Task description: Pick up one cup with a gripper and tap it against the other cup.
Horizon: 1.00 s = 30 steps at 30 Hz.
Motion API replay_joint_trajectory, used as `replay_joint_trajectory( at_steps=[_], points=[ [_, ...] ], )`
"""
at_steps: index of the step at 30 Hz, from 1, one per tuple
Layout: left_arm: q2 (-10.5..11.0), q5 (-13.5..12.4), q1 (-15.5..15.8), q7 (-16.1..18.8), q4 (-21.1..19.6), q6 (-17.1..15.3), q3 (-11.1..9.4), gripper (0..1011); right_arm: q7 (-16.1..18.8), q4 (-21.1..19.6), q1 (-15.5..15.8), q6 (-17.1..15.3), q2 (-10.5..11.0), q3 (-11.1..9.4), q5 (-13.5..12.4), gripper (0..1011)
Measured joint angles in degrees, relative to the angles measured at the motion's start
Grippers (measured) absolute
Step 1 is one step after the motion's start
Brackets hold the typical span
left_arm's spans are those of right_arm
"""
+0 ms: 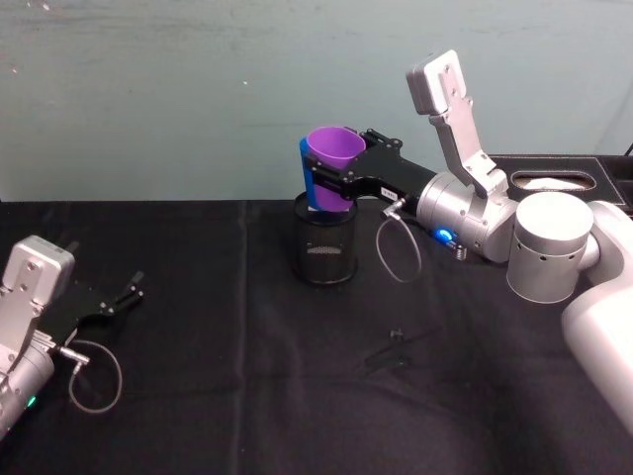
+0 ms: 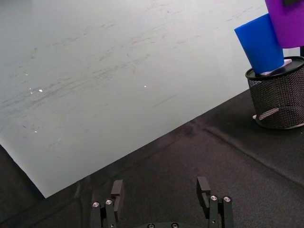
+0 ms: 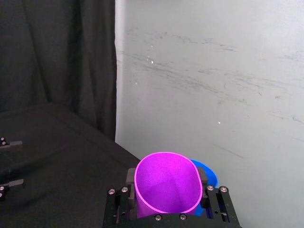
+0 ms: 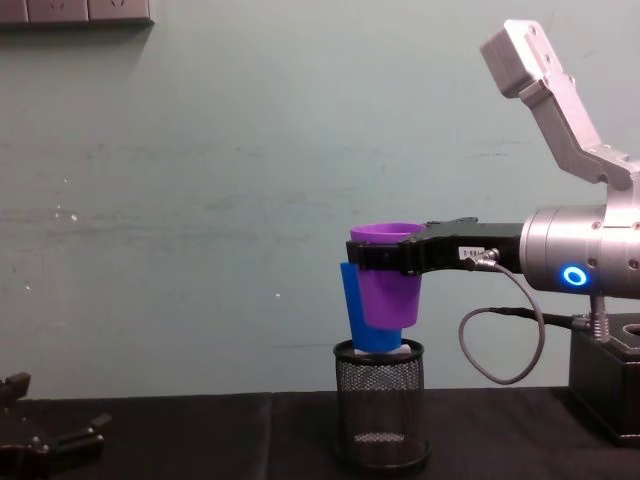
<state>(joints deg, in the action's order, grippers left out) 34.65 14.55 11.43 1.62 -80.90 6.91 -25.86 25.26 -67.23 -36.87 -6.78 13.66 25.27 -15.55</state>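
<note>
One purple cup (image 4: 388, 292), clamped in the right tool (image 3: 166, 176), touches the blue cup (image 4: 352, 310).

— What sits on the black cloth (image 1: 247, 396)?
— 1 black wire-mesh pen holder (image 1: 326, 252), upside down, near the back edge by the pale green wall (image 1: 148, 89). A small dark scrap (image 1: 396, 348) lies nearer, to its right.
— And around it?
— 1 black box (image 1: 569, 176) with a white opening, far right. White socket plates (image 4: 75, 10) high on the wall, and a black curtain (image 3: 57, 61) beside it.
</note>
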Motion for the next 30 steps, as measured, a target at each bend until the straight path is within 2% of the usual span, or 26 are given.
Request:
replay_joint_trajectory(
  at_steps=[30],
  points=[
    [0.0,0.0,0.0,0.0,0.0,0.0,0.0,1000,0.0,0.0,0.0,0.0,0.0,0.0,0.0,732]
  ],
)
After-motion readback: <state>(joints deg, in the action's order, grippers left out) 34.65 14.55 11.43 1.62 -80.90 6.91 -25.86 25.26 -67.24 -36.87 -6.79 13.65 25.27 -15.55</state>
